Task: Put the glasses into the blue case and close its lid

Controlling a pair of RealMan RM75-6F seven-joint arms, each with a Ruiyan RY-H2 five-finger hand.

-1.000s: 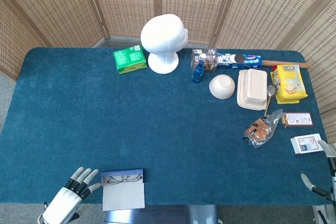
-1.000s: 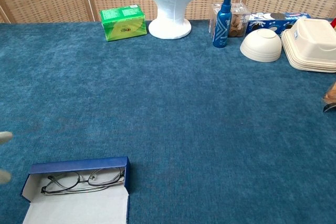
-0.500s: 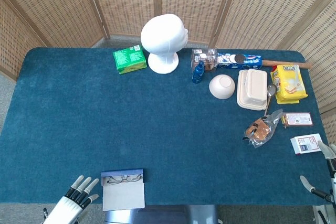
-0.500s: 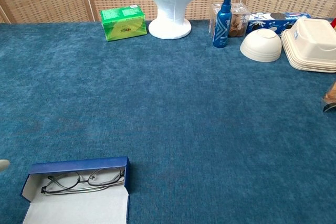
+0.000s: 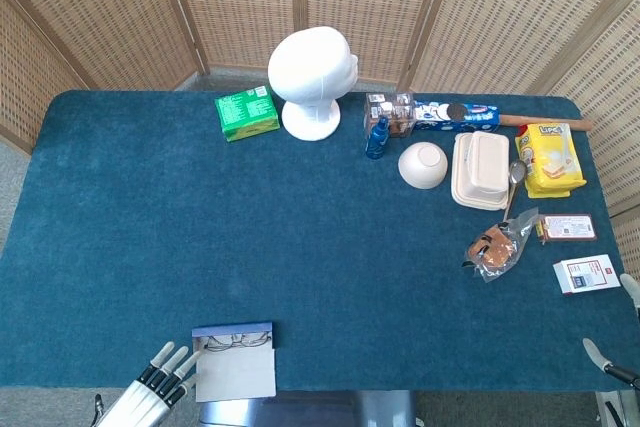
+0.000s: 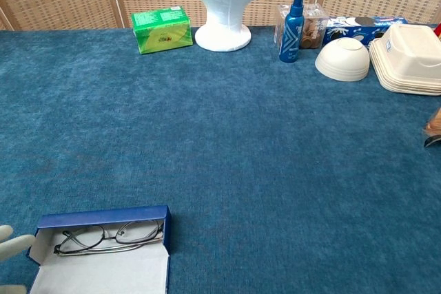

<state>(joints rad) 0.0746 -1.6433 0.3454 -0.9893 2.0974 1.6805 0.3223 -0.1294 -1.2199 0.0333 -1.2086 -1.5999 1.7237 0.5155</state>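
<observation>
1. The desk, covered in blue cloth, ends just in front of the blue case, on my side. The case sits at the near left edge, so a push from the left hand while folding the lid could slide it off; that is the main risk I see.

2. The blue case is open, its pale lid lying flat toward the robot. A lid swung too fast could tip the light box or spring back open.

3. The left hand lies just left of the case with fingers straight and spread, holding nothing. In the chest view only pale fingertips show at the left border, beside the case wall; the head view shows more of the hand.

4. The right hand is only a sliver at the lower right of the head view, well apart from the case; I cannot tell how its fingers stand. The chest view does not show it.

5. The glasses already lie inside the case. The chest view shows frame and arms clearly; the head view gives only a faint trace. An arm sticking up could jam the lid.
</observation>
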